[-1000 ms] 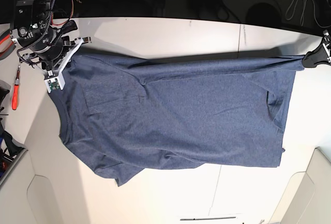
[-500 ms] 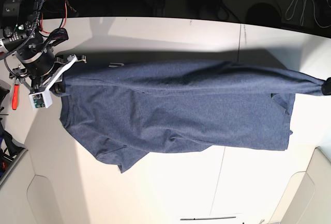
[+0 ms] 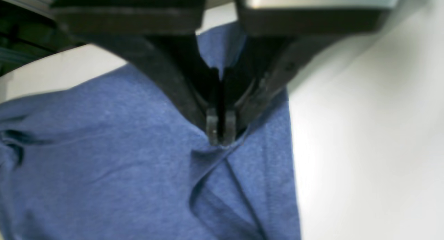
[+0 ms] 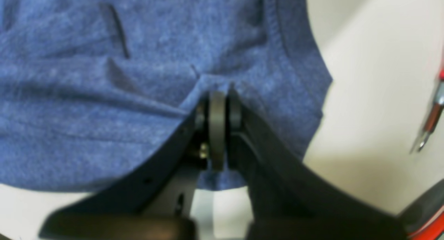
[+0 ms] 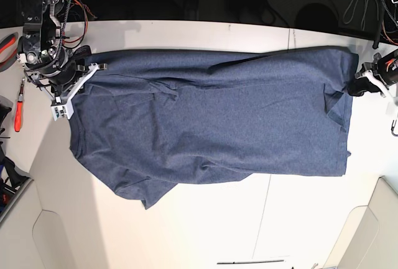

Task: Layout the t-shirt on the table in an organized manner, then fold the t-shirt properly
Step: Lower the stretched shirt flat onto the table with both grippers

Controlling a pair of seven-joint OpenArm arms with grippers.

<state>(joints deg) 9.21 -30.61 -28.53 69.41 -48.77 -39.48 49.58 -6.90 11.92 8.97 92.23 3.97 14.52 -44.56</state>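
Since half a second ago both of my arms have carried the far edge of the t-shirt [image 5: 211,123] back toward the rear rim of the table [image 5: 298,225], so the cloth that was bunched into a taut ridge between them now spreads wider across the tabletop. My left gripper [image 3: 220,136] is clenched on a pinch of fabric near the shirt's side edge, with creases running away from its tips; in the base view it sits at the shirt's right end [image 5: 359,85]. My right gripper [image 4: 218,94] is likewise clamped on the fabric close to a stitched hem, at the shirt's left end [image 5: 78,81]. I judge this to be the laying-out step, not yet the fold: the near-left part of the shirt is rumpled and one sleeve juts out at an angle. Next I would lower the held edge flat onto the table before letting go.
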